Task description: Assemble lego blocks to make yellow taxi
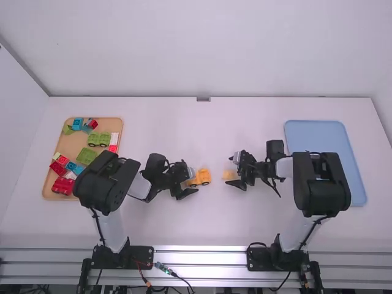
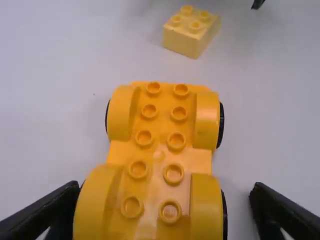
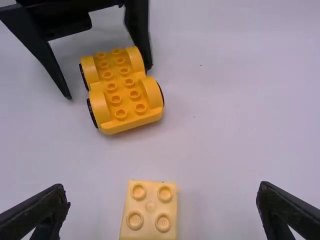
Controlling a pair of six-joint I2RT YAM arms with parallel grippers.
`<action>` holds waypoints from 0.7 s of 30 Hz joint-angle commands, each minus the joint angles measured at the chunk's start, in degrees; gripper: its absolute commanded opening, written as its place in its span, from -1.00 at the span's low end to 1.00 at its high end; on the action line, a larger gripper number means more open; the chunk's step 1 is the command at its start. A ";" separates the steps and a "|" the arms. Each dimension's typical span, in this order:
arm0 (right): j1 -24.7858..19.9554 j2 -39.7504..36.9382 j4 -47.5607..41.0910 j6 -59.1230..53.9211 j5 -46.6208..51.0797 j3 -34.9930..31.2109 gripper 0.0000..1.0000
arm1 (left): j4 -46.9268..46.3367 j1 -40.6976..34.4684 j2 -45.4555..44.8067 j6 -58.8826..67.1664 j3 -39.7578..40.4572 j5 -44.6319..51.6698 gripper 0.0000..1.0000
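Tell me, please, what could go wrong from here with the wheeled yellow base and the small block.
The wheeled base sits nearer one finger of the open left gripper, so closing might shove or turn it. The small block is turned relative to the base, so the studs may not line up if it is pressed on at that angle.
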 commanded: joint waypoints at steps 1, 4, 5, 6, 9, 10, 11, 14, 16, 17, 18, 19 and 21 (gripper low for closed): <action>-0.42 0.08 -0.35 0.61 -1.16 0.90 0.98 | -2.53 -0.04 0.41 0.59 1.69 0.17 0.62; 0.13 0.08 -0.68 0.35 -0.66 0.85 0.98 | -11.01 0.13 0.41 3.82 5.58 0.30 0.37; 0.22 0.08 -0.68 0.35 -0.48 0.85 0.98 | -11.93 0.11 0.41 4.11 6.04 0.36 0.35; 0.31 0.08 -0.68 0.39 -0.17 0.87 0.98 | -13.15 -0.13 0.41 4.70 6.69 0.47 0.33; 0.57 0.08 -0.68 0.46 1.38 0.87 0.99 | -16.19 -0.20 0.41 8.35 8.35 1.37 0.22; 0.52 0.08 -0.66 0.72 1.49 0.87 0.99 | -16.54 -0.20 0.41 8.98 8.59 1.35 0.18; 0.44 0.08 -0.31 1.95 1.70 0.92 0.99 | -17.20 -0.17 0.41 9.77 9.07 1.06 0.09; 0.57 0.08 -0.31 2.27 2.12 0.92 0.99 | -19.43 0.44 0.41 13.05 10.21 0.67 0.07; 0.42 0.08 -0.50 2.32 2.10 0.87 0.99 | -21.04 0.66 0.41 15.34 10.93 0.08 0.06; 0.31 0.08 -0.52 2.29 2.12 0.85 0.98 | -21.81 0.92 0.41 16.00 11.30 -0.42 0.07; 0.13 0.08 -0.55 2.32 2.32 0.85 0.98 | -22.51 1.11 0.41 16.59 11.61 -0.82 0.08; -0.04 0.08 -0.63 2.32 2.58 0.85 0.98 | -23.45 1.25 0.41 16.96 12.07 -1.28 0.09; -0.22 0.08 -0.63 2.91 2.73 0.87 0.98 | -25.90 1.53 0.41 18.05 13.14 -1.93 0.09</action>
